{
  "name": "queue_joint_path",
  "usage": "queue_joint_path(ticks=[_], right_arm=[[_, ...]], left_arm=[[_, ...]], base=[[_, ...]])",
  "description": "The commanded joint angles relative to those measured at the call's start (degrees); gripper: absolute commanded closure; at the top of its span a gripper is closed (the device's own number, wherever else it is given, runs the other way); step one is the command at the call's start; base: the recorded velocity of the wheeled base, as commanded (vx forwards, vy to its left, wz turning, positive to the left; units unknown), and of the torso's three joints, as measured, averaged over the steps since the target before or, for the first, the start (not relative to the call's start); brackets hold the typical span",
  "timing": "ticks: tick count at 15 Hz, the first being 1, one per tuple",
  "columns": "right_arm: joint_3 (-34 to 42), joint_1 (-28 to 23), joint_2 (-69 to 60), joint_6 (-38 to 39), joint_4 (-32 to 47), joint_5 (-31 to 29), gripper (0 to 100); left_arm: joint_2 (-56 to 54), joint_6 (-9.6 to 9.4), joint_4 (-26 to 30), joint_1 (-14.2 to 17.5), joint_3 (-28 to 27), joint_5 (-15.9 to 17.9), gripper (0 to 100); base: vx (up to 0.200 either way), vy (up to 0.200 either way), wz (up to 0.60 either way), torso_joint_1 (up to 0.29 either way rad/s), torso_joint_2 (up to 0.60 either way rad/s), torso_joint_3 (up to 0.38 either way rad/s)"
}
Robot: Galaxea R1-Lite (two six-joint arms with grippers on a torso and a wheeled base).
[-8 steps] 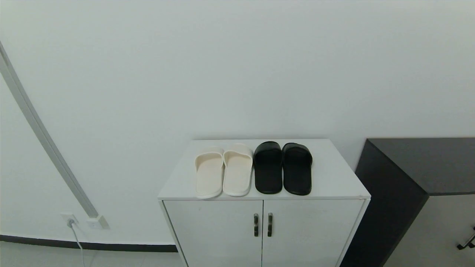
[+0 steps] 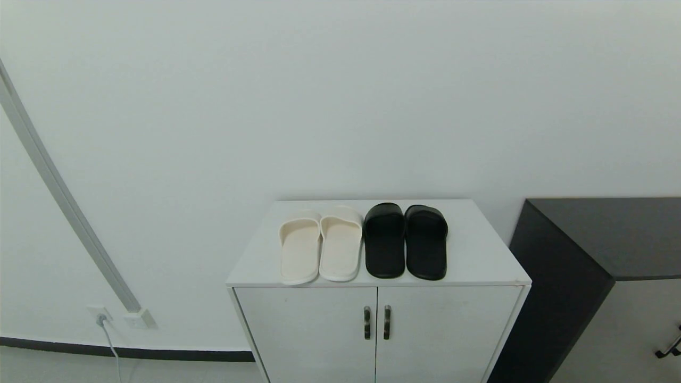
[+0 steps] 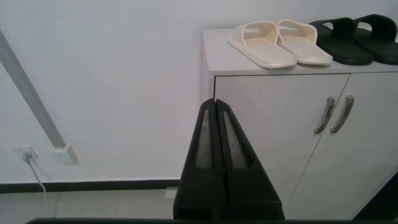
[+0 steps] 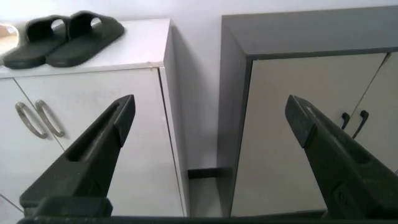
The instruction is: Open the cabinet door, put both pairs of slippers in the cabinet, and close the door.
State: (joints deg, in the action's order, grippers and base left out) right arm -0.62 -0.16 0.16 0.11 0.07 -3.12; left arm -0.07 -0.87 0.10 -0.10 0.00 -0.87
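A white two-door cabinet stands against the wall, both doors shut, two metal handles at the middle seam. On its top lie a cream pair of slippers and a black pair of slippers, side by side. In the left wrist view my left gripper is shut with nothing in it, held in front of the cabinet's left corner, below the cream slippers. In the right wrist view my right gripper is open, level with the gap beside the cabinet's right side; the black slippers lie above.
A dark cabinet with grey doors stands close to the right of the white one, with a narrow gap between them. A wall socket with a plugged cable and a slanted conduit are on the wall to the left.
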Motion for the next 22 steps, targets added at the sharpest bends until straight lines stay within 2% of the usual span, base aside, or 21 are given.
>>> queue_joint_path(ticks=[1, 2, 3, 6, 9, 10, 11, 12, 14, 15, 16, 19, 22], right_arm=[[-11.2, 1.7, 5.7, 5.9, 0.3, 1.5, 0], [-16.8, 3.7, 10.8, 9.1, 3.0, 2.7, 0], [-19.4, 5.0, 17.2, 7.4, 5.2, 3.6, 0], [-19.2, 8.5, 33.7, 4.5, -2.4, 6.2, 0], [-20.7, 16.2, 47.5, 5.4, -10.9, 5.0, 0], [-21.7, 20.9, 52.7, 7.2, -14.1, 2.9, 0], [-22.2, 23.4, 54.9, 7.8, -15.8, 1.3, 0], [-24.1, 32.3, 62.4, 10.6, -21.9, -6.9, 0], [-27.3, 38.7, 71.3, 12.2, -26.4, -12.3, 0], [-28.8, 39.5, 73.7, 12.4, -27.2, -12.8, 0], [-33.7, 41.1, 79.8, 13.7, -29.1, -14.9, 0], [-41.5, 42.1, 88.2, 14.6, -29.2, -17.6, 0], [-48.9, 44.4, 95.9, 14.6, -29.1, -23.7, 0]], left_arm=[[0.1, -0.01, 0.0, 0.0, 0.0, 0.0, 100], [0.1, -0.10, 0.0, 0.0, 0.0, 0.0, 100], [0.1, -0.28, 0.0, 0.0, 0.0, 0.0, 100], [0.1, -0.19, 0.0, 0.0, 0.0, -0.3, 100], [0.1, 0.16, 0.0, 0.0, 0.0, -0.1, 100], [0.1, 0.16, 0.0, 0.0, 0.0, -0.1, 100], [0.1, 0.16, 0.0, 0.0, 0.0, -0.1, 100], [0.1, 0.25, 0.0, -0.1, 0.0, -0.1, 100], [0.1, 0.25, 0.0, -0.1, 0.0, -0.1, 100], [0.1, 0.25, 0.0, 0.0, 0.0, -0.1, 100], [0.1, 0.34, 0.0, -0.1, 0.0, -0.1, 100], [0.1, 0.43, 0.0, 0.0, 0.0, 0.0, 100], [0.1, 0.43, 0.0, 0.0, 0.0, 0.0, 100]], base=[[0.000, 0.000, 0.00, 0.000, 0.00, 0.000], [0.000, 0.000, 0.00, 0.000, 0.00, 0.000], [0.000, 0.000, 0.00, 0.000, 0.00, 0.000], [0.000, 0.000, 0.00, 0.000, 0.00, 0.000], [0.000, 0.000, 0.00, 0.000, 0.00, 0.000], [0.000, 0.000, 0.00, 0.000, 0.00, 0.000], [0.000, 0.000, 0.00, 0.000, 0.00, 0.000], [0.000, 0.000, 0.00, 0.000, 0.00, 0.000], [0.000, 0.000, 0.00, 0.000, 0.00, 0.000], [0.000, 0.000, 0.00, 0.000, 0.00, 0.000], [0.000, 0.000, 0.00, 0.000, 0.00, 0.000], [0.000, 0.000, 0.00, 0.000, 0.00, 0.000], [0.000, 0.000, 0.00, 0.000, 0.00, 0.000]])
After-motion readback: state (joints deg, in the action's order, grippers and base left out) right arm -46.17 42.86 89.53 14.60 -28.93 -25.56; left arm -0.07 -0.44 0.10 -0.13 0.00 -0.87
